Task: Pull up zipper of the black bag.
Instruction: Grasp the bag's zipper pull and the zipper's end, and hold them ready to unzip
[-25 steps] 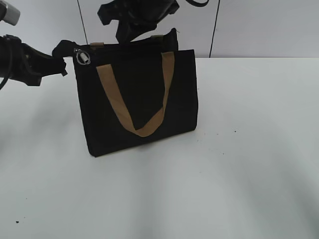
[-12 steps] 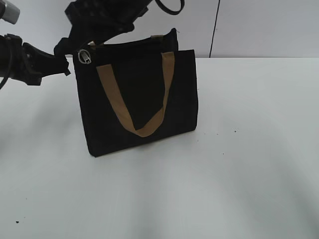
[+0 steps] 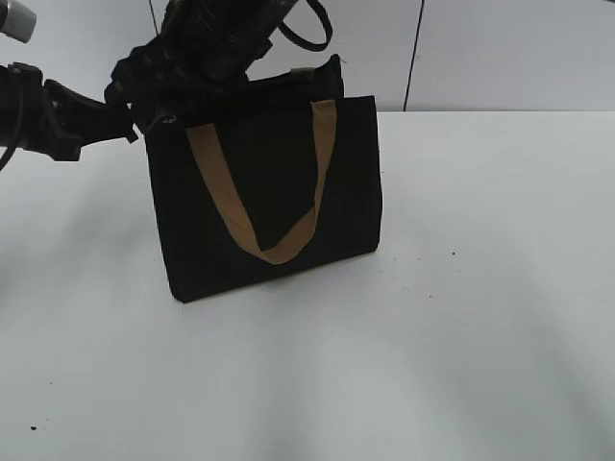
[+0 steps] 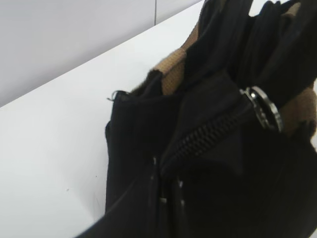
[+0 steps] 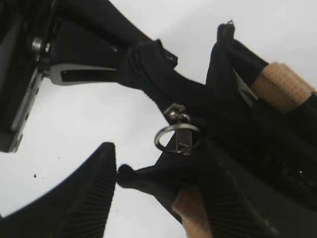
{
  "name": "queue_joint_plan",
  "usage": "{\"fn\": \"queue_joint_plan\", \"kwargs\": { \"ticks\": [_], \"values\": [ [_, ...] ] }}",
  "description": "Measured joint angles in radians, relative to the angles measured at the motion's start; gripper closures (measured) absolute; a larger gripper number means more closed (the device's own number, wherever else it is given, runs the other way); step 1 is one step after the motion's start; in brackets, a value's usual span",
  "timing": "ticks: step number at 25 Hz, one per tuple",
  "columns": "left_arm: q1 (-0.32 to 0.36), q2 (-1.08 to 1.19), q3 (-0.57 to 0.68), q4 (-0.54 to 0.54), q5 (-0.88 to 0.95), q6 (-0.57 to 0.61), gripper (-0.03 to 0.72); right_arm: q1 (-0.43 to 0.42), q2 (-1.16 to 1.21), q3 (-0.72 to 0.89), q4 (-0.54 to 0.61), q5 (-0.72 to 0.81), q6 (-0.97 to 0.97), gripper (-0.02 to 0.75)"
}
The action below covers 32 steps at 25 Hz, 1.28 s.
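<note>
The black bag [image 3: 269, 192] stands upright on the white table with a tan strap [image 3: 259, 202] hanging down its front. My left gripper [image 3: 130, 120] is shut on the bag's top left end; the left wrist view [image 4: 166, 198] shows dark fabric between its jaws. The zipper [image 4: 208, 136] runs along the top rim, and its metal ring pull [image 5: 176, 135] also shows in the left wrist view [image 4: 265, 106]. My right gripper [image 5: 157, 151] is open. It reaches across to the bag's top left corner [image 3: 159, 101], with the bag's corner between its fingers and the ring just ahead.
The white table [image 3: 480, 288] spreads in front of and to the right of the bag. A pale wall [image 3: 500, 48] with vertical seams stands right behind it. The left arm [image 3: 48, 120] comes in from the left edge.
My right arm has moved left along the bag's top, from above the middle to the left corner, and now hides the ring pull in the exterior view. The left gripper and bag stay put.
</note>
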Motion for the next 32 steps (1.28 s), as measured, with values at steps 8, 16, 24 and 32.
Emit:
{"fn": "queue_joint_plan", "kwargs": {
  "ticks": [8,16,24,32],
  "values": [
    [0.0,0.0,0.0,-0.007,0.049,0.0,0.669,0.0,0.012,0.001,-0.014,-0.049,0.03,0.477],
    [0.0,0.0,0.0,-0.007,0.041,-0.001,0.669,0.0,0.012,0.001,-0.052,-0.001,0.031,0.748],
    [0.0,0.0,0.0,-0.006,-0.004,-0.001,0.669,-0.004,-0.026,0.001,-0.109,0.013,0.031,0.748],
    [0.0,-0.001,0.0,0.039,-0.084,-0.011,0.669,-0.06,-0.053,0.001,-0.113,0.01,0.073,0.75]
  ]
}}
